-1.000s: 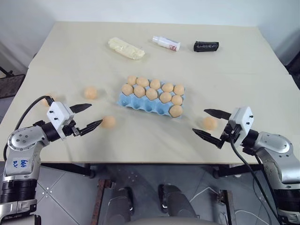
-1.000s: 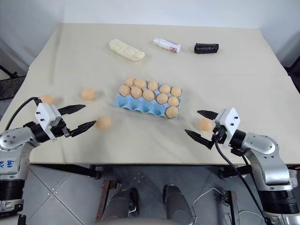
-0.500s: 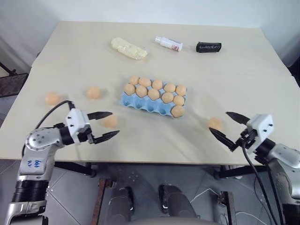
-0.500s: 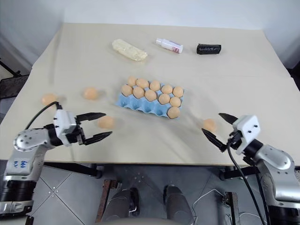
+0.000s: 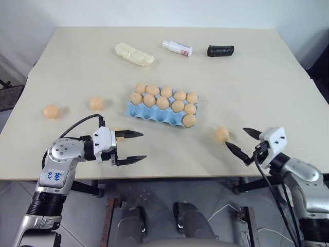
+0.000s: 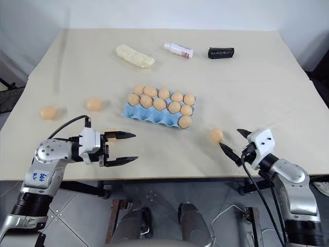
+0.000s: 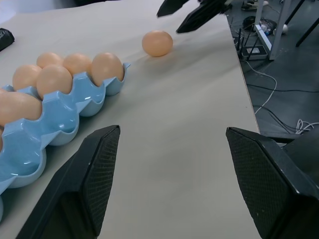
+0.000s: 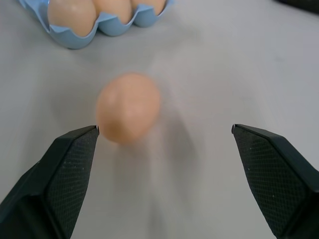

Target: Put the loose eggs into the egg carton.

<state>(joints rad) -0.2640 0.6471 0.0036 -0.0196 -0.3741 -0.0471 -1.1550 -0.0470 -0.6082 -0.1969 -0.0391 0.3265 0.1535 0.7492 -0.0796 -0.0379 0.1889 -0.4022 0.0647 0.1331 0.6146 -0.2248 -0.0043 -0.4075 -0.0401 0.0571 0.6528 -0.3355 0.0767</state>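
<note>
Since a second ago: left end effector (image 5: 134, 146) has swung inward along the near counter (image 5: 247, 82) edge, its fingers now lying over the loose egg that sat by the carton's (image 5: 154, 114) near left corner. Right end effector (image 5: 242, 142) has dropped back toward the near right edge; the egg (image 5: 221, 134) it was flanking now lies just ahead of its tips.

Hidden or hard to make out:
- The egg near the left end effector is mostly covered; only a tan sliver (image 6: 111, 130) shows by the far finger in the right eye view.
- Left wrist view cuts the carton off at one side, so the cup count cannot be taken there.
- Right wrist view: the egg (image 8: 128, 107) is soft-edged, lying on the counter between and beyond the finger pads (image 8: 70, 164), touching neither.

Both end effectors open, holding nothing.

View differences:
- Head views give the whole layout: the carton mid-counter with eleven eggs seated, its near row empty but for the right end cup. Two more loose eggs (image 5: 51, 111) (image 5: 95, 103) lie well to its left.
- At the far edge: yellow bundle (image 5: 134, 54), white bottle (image 5: 177, 48), black pouch (image 5: 220, 50).
- Left wrist view looks along the carton's empty near cups to the right-side egg (image 7: 157, 43), with the right end effector's dark tips (image 7: 194, 11) just beyond it.
</note>
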